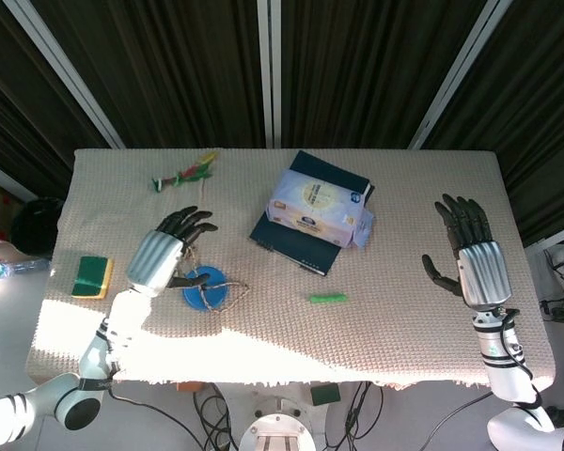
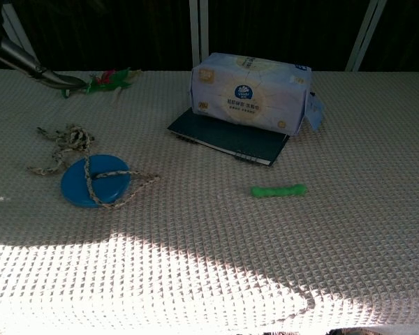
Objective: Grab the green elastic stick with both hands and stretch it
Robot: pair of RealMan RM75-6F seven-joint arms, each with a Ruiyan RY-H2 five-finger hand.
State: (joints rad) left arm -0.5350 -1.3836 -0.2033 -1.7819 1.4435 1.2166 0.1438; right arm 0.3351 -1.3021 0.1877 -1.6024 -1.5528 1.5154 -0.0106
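The green elastic stick [image 1: 327, 298] [image 2: 278, 190] lies flat on the woven cloth, in front of the tissue pack and a little right of centre. My left hand [image 1: 166, 251] hovers open with its fingers spread above the blue disc, well left of the stick; in the chest view only its fingertips [image 2: 56, 78] reach in at the top left. Over the right side of the table my right hand [image 1: 472, 253] is raised and open, palm turned down, far right of the stick. Neither hand touches the stick.
A tissue pack [image 1: 318, 209] lies on a dark notebook [image 1: 302, 249] behind the stick. A blue disc [image 1: 206, 287] with a braided cord [image 2: 70, 143] sits at the left. A feathered dart [image 1: 186, 173] lies at the back left, a green-and-yellow sponge [image 1: 92, 275] at the left edge.
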